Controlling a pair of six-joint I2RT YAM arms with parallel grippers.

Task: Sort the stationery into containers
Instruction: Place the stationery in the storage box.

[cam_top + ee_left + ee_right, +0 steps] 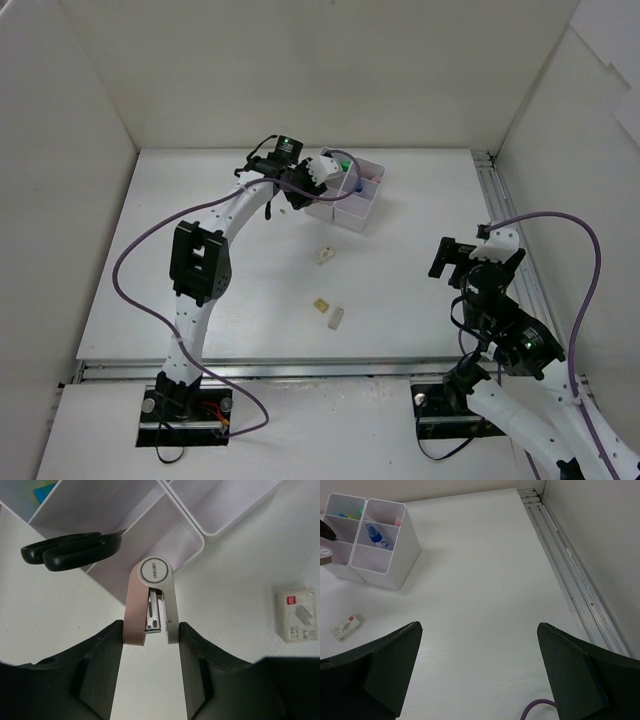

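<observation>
Likely lab: white-walled robot enclosure (300, 80)

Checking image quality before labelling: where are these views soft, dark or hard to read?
Top external: even, soft light, faint shadows, small loose pieces hard to read. Left wrist: stapler and scissors sharp, left fingers underexposed. Right wrist: bins crisp, right fingers soft and dark.

We look down on a white tabletop (420, 200) with a faint grain, boxed in by plain white panel walls (300, 70) behind and at both sides. A grooved aluminium rail (567, 570) lines its right edge, and a second rail (300, 368) lines the near edge.
</observation>
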